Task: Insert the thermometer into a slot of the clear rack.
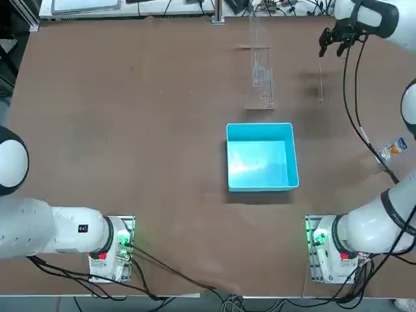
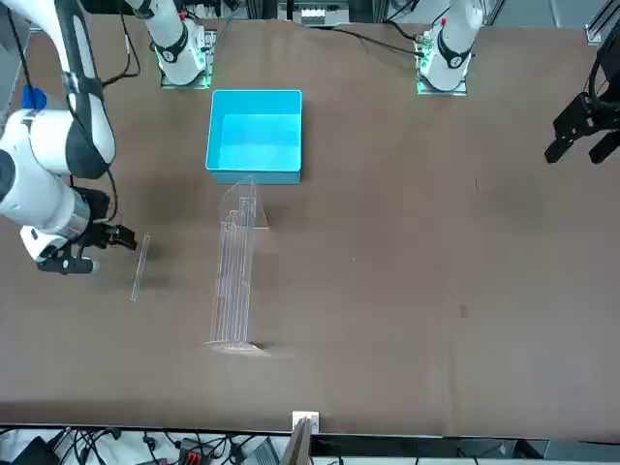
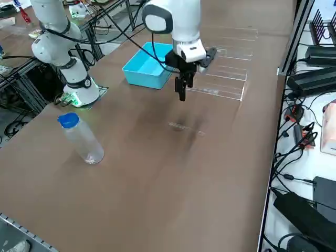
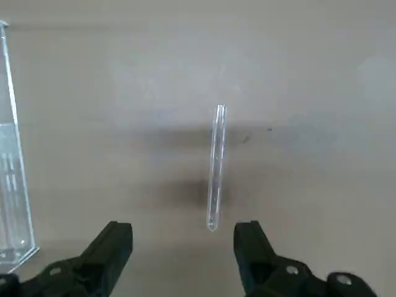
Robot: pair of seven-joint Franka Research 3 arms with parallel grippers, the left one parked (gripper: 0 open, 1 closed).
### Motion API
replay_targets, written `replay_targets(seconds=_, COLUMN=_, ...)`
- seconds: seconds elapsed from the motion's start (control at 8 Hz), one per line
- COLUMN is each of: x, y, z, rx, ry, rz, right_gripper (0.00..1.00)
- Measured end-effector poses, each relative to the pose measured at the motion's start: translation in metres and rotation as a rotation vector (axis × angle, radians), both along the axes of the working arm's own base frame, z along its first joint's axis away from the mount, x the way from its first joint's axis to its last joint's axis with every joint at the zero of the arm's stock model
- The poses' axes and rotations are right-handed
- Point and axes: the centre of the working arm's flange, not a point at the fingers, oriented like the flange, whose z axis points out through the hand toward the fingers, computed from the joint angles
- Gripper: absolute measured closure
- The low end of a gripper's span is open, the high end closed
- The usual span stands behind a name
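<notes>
One thin thermometer lies flat near the worktop's far right edge, beside the clear rack. Your right gripper hovers above it, fingers apart, empty. It's probably brittle and slippery, so pinch it gently at mid-length.

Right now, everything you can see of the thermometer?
The thermometer is a very thin, straight, clear glass-like rod with one rounded tip, nearly see-through. It lies flat on the bare brown table, alone, with nothing touching it. It sits parallel to the clear rack but apart from it, on the working arm's side. The right gripper hovers above it, fingers open, the rod lined up between them. No markings can be made out.
</notes>
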Motion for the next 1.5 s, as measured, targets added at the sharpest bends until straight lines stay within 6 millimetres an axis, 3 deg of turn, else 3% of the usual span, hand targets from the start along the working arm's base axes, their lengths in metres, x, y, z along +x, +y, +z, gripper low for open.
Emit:
replay_targets(seconds=0.25, x=0.005, y=-0.007, z=-0.034, rx=-0.005, ry=0.008, rz=-0.015, right_gripper=0.0)
replay_targets(seconds=0.5, x=0.007, y=-0.028, z=-0.064, rx=-0.009, ry=0.019, rz=-0.046, right_gripper=0.0)
replay_targets(seconds=1.0, x=0.008, y=-0.044, z=-0.105, rx=-0.013, ry=0.031, rz=-0.075, right_gripper=0.01)
replay_targets(seconds=1.5, x=0.009, y=-0.045, z=-0.138, rx=-0.02, ry=0.021, rz=-0.151, right_gripper=0.03)
